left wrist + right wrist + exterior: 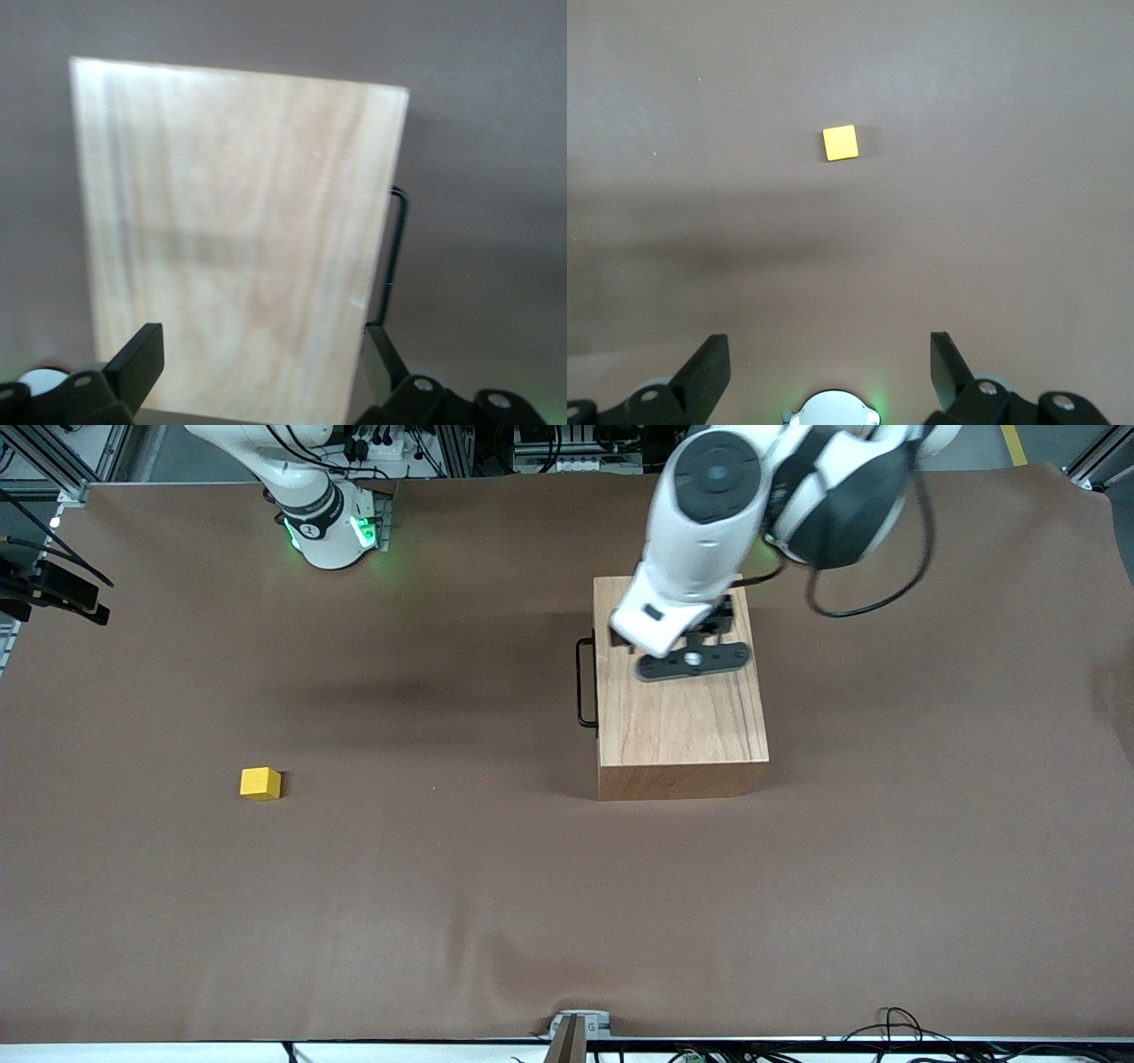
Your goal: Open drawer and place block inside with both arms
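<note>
The wooden box (678, 708) stands on the brown table toward the left arm's end. Its drawer is shut, and the thin black wire handle (585, 682) faces the right arm's end. My left gripper (694, 660) hangs open and empty well above the box top (239, 239), with its fingers (142, 359) spread wide and the handle (394, 257) beside the box edge. The yellow block (260, 783) lies alone on the table toward the right arm's end. My right gripper (828, 372) is open and empty, high above its own base, with the block (841, 142) well ahead of it. It shows at the left edge of the front view.
The right arm's green-lit base (332, 527) stands at the table's robot edge. My black right gripper sticks in at the right arm's end. A cable loop (850, 607) hangs from the left arm beside the box. The brown cloth (496, 886) covers the table.
</note>
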Tool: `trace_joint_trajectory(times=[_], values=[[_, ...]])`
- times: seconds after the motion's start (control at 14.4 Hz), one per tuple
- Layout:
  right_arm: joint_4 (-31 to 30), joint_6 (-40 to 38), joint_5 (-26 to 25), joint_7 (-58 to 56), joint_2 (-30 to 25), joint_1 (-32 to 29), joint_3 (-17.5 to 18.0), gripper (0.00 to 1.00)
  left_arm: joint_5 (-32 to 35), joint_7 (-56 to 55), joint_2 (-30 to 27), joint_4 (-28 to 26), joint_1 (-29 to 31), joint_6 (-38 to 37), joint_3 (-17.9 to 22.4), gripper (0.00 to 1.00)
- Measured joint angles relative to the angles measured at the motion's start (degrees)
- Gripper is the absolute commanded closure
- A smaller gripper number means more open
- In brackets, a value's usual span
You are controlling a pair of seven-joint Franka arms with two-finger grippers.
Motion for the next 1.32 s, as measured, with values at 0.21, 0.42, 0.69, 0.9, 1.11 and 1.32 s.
trace_joint_trajectory(times=[0.21,0.42,0.69,0.9,1.11,1.32], values=[[0.0,0.51,0.0,0.0,-0.03,-0.04,-0.01,0.0,0.0,-4.29,5.04,1.16,-5.07,4.37,0.1,0.0],[0.0,0.47,0.0,0.0,-0.06,-0.04,0.01,0.0,0.0,-7.5,8.89,1.64,-7.99,8.87,0.24,0.0],[-1.13,0.06,0.0,0.0,-1.4,-0.04,0.02,0.0,0.0,-11.17,12.58,2.16,-10.37,11.79,0.61,0.0],[-2.43,-0.17,0.0,0.0,-2.72,-0.04,0.02,0.0,0.0,-13.57,15.26,3.62,-13.09,13.46,2.21,0.0],[-2.51,-0.26,0.0,0.0,-3.4,-0.03,0.07,0.0,3.41,-13.71,17.66,4.08,-14.73,14.41,2.61,0.0],[-2.61,-1.07,0.0,0.0,-4.23,-0.02,0.22,0.0,6.53,-13.93,19.24,4.19,-16.33,14.37,2.61,0.0]])
